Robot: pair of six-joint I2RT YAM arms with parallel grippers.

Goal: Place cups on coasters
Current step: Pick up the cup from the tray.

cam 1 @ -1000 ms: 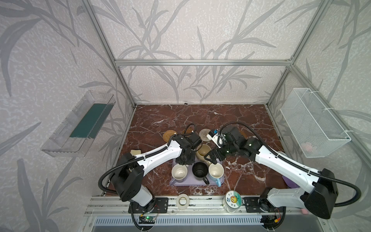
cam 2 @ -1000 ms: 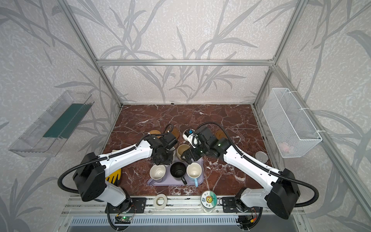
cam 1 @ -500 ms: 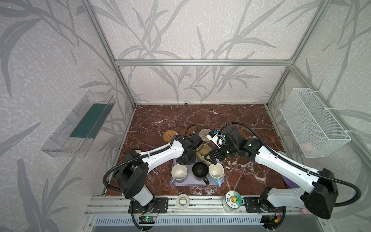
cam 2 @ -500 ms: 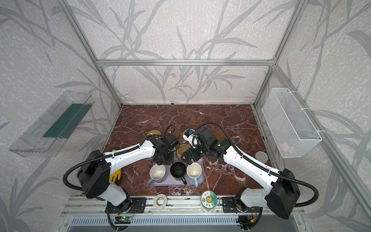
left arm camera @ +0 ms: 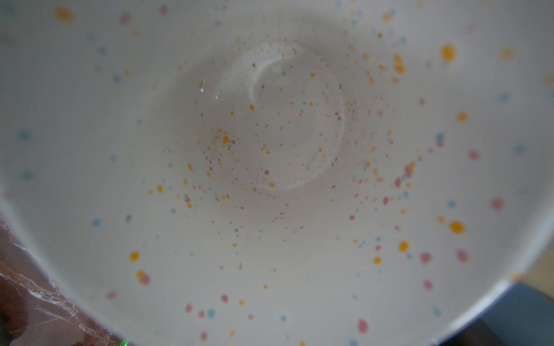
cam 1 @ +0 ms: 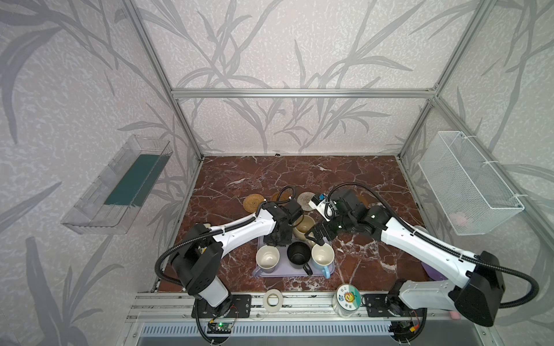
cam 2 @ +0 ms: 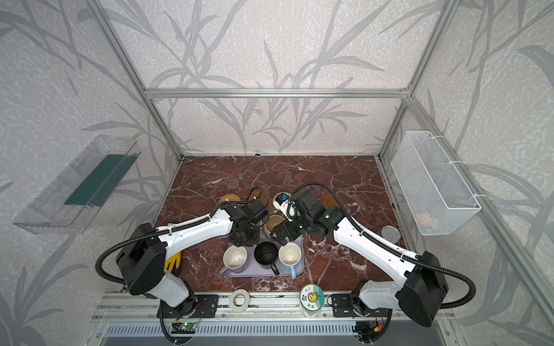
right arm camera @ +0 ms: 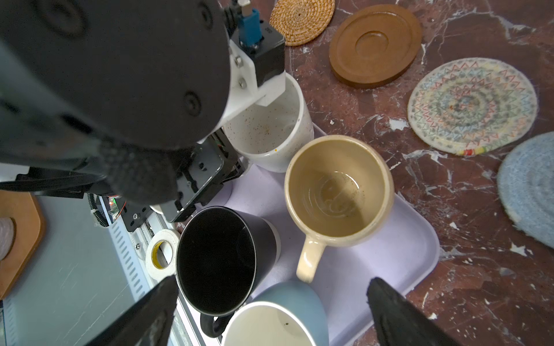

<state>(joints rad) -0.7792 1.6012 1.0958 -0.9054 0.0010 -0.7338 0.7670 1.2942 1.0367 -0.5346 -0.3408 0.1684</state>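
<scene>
Two arms are bent over the lavender tray (cam 1: 287, 273) in both top views, the left gripper (cam 1: 276, 239) held low at its far left corner, the right gripper (cam 1: 317, 236) above the light blue mug (cam 1: 323, 256). The left wrist view is filled by the white mug (left arm camera: 269, 134), upright and empty; those jaws are closed, their hold hidden. Right wrist view: jaws spread wide, empty; the handle of the beige mug (right arm camera: 338, 191) is pointed at the light blue mug.

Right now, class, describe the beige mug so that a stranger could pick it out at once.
On the marble table, find the lavender tray near the front edge. The beige mug stands at the tray's far side. It alone there is tan inside and out, and round-bellied.
</scene>
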